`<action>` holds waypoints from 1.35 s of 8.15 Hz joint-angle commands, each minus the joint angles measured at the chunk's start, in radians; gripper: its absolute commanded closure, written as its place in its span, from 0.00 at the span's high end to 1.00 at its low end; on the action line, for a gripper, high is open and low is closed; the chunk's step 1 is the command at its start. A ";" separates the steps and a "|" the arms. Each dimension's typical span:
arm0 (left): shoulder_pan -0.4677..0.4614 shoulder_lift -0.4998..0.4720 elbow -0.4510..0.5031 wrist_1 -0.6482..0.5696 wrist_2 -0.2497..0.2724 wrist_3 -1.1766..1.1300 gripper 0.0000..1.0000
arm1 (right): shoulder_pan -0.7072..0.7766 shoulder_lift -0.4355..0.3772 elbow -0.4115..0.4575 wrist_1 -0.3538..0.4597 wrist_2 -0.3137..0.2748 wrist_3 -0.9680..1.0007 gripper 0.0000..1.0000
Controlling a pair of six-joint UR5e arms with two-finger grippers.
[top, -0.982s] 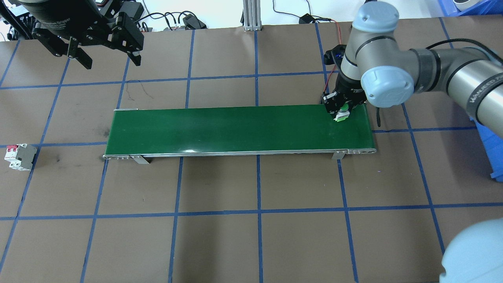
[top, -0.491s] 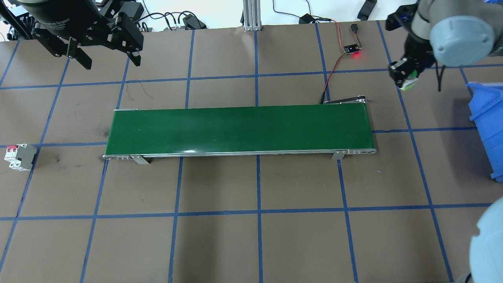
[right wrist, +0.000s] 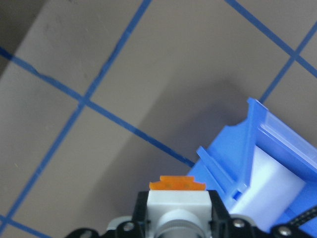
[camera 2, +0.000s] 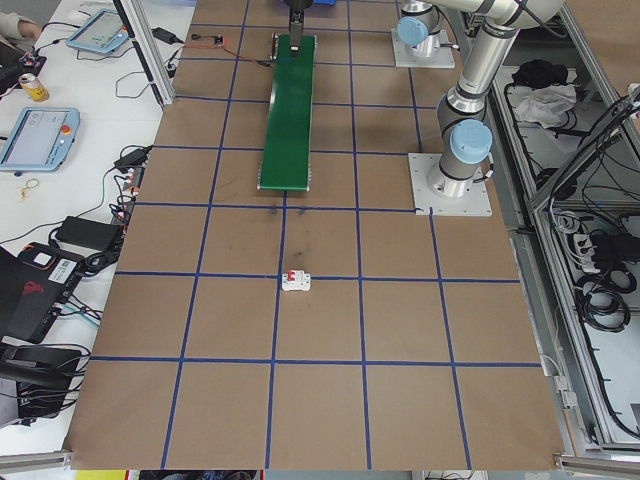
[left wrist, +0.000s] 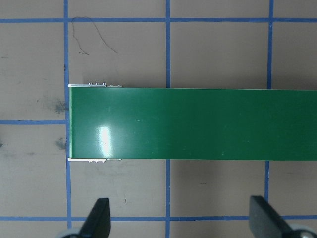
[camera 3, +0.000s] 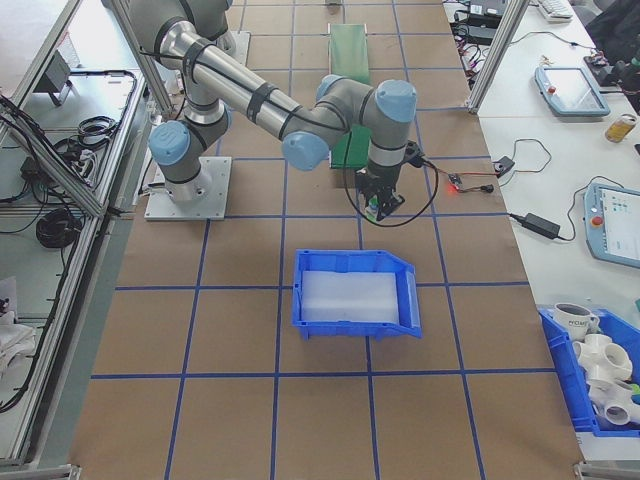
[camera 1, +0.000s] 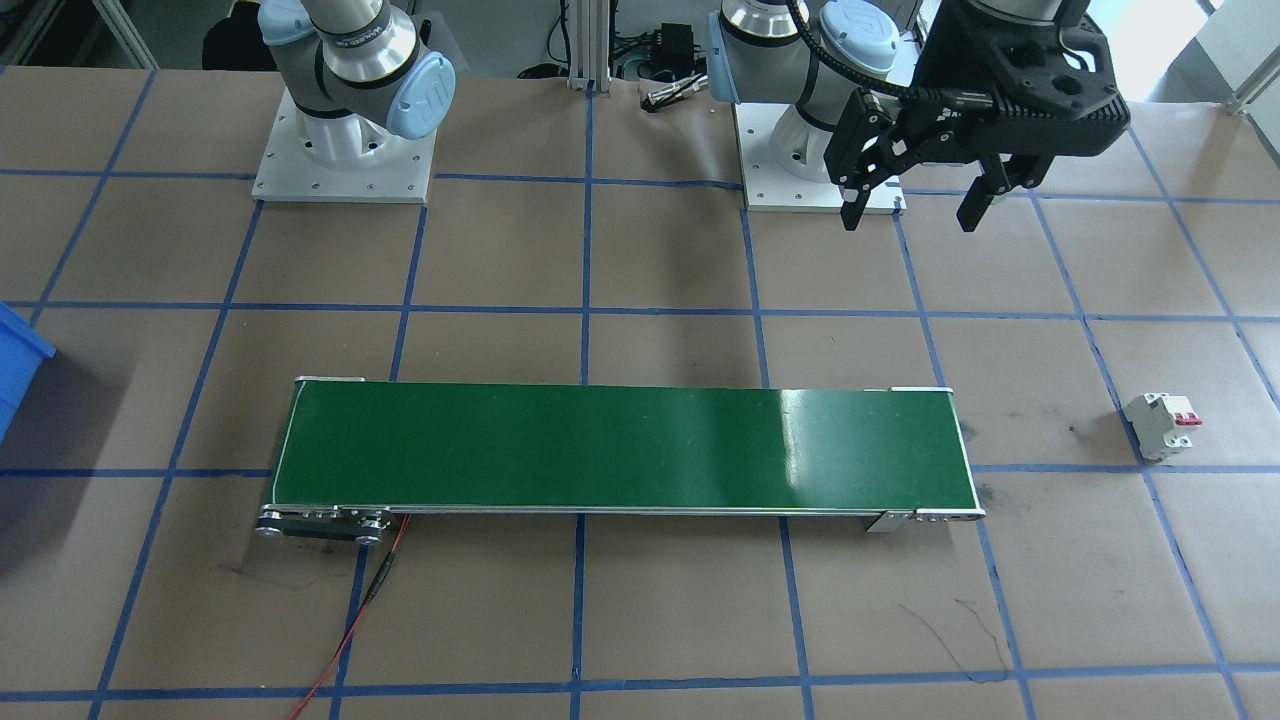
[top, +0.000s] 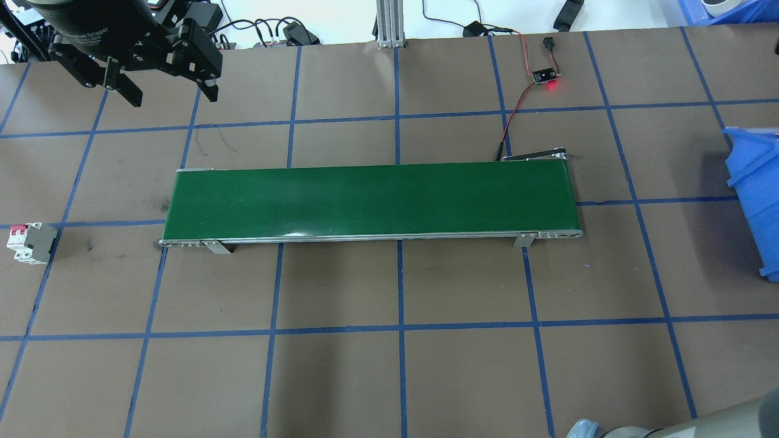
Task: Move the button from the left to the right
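Far out on the left gripper's outer side lies a breaker (top: 27, 242), well apart from it and no part of this job, so it is probably just parked there. The left gripper (top: 173, 97) hangs high with its fingers (left wrist: 99, 220) spread wide and nothing between them. From its wrist camera the left end of the belt (left wrist: 198, 124) sits below and ahead of the fingertips. That looks like a standby pose, clear of the belt so nothing is in the way. The belt top is bare along its whole length. Beyond the belt's right end, the right gripper (camera 3: 376, 208) hovers over bare table. It is clamped on the button (right wrist: 177, 203): the white body sits squeezed between the two jaws and the orange base points out past the fingertips. Gripping it across the body probably keeps it from twisting during the carry. The green cap is hidden in the wrist view. The bin (right wrist: 233, 148) is close by on the gripper's far side from the belt. Its corner is near the fingertips but not under them, so the button is not yet over the opening. By my reading the carry is nearly done; what is left is a short move over the bin and a release low enough that the button does not bounce out.
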 commanded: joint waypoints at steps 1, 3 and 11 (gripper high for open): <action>0.000 0.000 0.000 -0.001 0.000 0.000 1.00 | -0.179 0.035 -0.002 -0.087 0.035 -0.453 0.00; 0.000 -0.002 -0.001 0.000 0.000 0.000 1.00 | -0.222 0.128 0.006 -0.139 0.060 -0.673 0.00; 0.000 -0.002 -0.001 -0.001 0.000 0.000 1.00 | -0.222 0.282 0.053 -0.293 0.085 -0.932 1.00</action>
